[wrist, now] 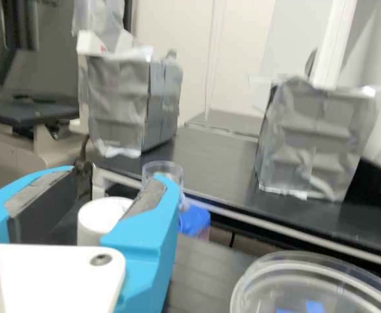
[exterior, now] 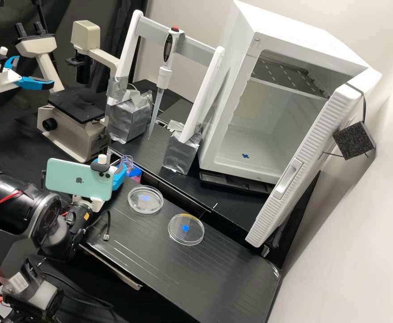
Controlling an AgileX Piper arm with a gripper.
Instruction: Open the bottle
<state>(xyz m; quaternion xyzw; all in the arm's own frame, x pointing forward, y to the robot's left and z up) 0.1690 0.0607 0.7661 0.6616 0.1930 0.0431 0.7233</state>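
Wrist view: white bottle cap (wrist: 100, 215) between the hand's (exterior: 120, 171) parted fingers (wrist: 143, 242)

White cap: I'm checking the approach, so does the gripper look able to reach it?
Probably yes: the gripper is open, and the white cap shows through its finger gap, nothing else in front.
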